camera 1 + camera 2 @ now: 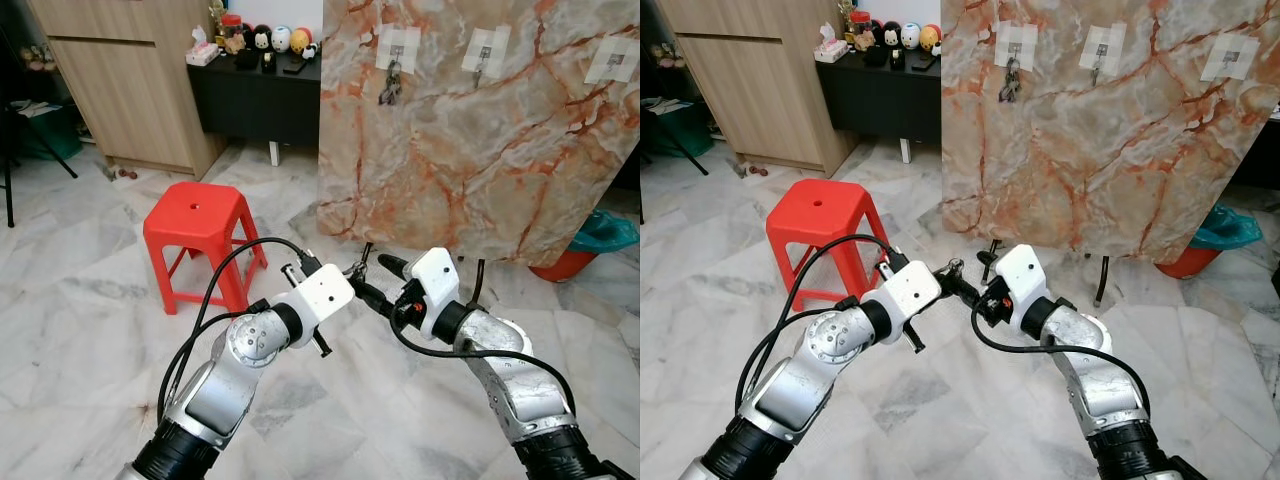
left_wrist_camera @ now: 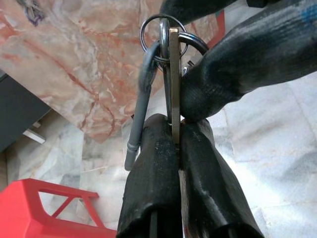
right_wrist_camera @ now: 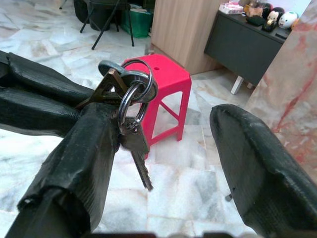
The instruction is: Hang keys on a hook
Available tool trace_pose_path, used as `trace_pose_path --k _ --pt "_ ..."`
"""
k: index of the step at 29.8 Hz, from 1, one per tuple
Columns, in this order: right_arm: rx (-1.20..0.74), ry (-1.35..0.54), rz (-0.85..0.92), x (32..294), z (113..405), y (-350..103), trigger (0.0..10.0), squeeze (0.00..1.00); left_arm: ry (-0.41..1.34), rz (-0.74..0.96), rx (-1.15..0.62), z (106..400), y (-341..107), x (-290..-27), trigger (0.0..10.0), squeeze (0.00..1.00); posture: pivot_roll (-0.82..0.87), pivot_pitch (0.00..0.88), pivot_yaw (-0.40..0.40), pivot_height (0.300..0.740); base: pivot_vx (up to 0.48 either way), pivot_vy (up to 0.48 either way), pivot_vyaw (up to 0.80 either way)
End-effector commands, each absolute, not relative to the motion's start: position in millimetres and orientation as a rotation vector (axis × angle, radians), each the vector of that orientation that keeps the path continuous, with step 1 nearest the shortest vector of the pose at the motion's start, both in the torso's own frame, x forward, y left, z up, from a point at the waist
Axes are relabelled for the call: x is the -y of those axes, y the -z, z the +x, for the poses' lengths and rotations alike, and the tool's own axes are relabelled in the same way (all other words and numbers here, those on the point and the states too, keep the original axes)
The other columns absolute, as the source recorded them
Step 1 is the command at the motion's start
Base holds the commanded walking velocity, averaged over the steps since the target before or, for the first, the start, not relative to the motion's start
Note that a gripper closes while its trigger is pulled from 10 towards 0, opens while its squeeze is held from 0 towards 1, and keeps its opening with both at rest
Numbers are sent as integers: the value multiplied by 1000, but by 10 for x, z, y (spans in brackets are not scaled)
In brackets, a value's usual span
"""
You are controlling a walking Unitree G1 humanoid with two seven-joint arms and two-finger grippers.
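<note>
Keys (image 3: 130, 111) on their rings sit pinched tight in the left gripper (image 1: 352, 278), well in front of the marble board (image 1: 480, 140), while the right gripper (image 3: 163, 144) is spread wide with one finger beside the keys, maybe to take them for a hook (image 1: 484, 57).

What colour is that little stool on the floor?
Bright red; the stool shows best in the left eye view.

My left gripper (image 2: 174, 144): fingers pinched flat on a key (image 2: 173, 84).
Key rings (image 2: 163, 34): above my fingertips.
Other black finger (image 2: 247, 64): touching the key.
Behind: marble panel (image 2: 84, 64), red stool (image 2: 44, 210).
</note>
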State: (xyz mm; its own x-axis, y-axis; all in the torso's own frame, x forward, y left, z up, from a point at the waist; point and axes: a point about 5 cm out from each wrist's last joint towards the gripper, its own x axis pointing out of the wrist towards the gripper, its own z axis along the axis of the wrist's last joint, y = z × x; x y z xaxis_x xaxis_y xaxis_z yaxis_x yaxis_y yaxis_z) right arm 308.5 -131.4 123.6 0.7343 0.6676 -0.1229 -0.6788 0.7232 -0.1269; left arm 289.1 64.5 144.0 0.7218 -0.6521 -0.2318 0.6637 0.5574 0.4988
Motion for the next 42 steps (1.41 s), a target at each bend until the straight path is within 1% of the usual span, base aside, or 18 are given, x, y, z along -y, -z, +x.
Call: trace_pose_path --k 1,9,16,30,34,35,36,38,42 --pt "41 -696 -192 1349 3195 -1504 10000 0 850 636 -90 2813 -1251 -594 10000 0 -29 0 -50 740 0 0 0" --pt "46 -680 -211 1403 3218 -1531 10000 0 815 671 -105 2861 -1237 -651 10000 0 -28 0 -53 740 0 0 0" --pt "53 -649 -233 1480 3263 -1580 10000 0 816 698 -145 2846 -1159 -692 10000 0 -26 0 -54 740 0 0 0" --pt "11 -698 -241 1459 3221 -1498 10000 0 815 703 -148 2853 -1160 -696 10000 0 -27 0 -53 740 0 0 0" --pt "-22 -744 -256 1446 3190 -1448 10000 0 788 687 -130 2885 -1194 -704 10000 0 -25 0 -53 740 0 0 0" --pt "-25 -736 -255 1455 3192 -1438 10000 0 769 637 -111 2909 -1248 -699 10000 0 -25 0 -53 740 0 0 0" --pt "-25 -736 -255 1455 3192 -1438 10000 0 769 637 -111 2909 -1248 -699 10000 0 -25 0 -53 740 0 0 0" --pt "-23 -718 -254 1477 3211 -1446 10000 0 751 573 -98 2931 -1299 -700 10000 0 -24 0 -54 740 0 0 0" --pt "-21 -722 -250 1480 3216 -1461 10000 0 741 546 -102 2942 -1312 -705 10000 0 -24 0 -53 740 0 0 0"
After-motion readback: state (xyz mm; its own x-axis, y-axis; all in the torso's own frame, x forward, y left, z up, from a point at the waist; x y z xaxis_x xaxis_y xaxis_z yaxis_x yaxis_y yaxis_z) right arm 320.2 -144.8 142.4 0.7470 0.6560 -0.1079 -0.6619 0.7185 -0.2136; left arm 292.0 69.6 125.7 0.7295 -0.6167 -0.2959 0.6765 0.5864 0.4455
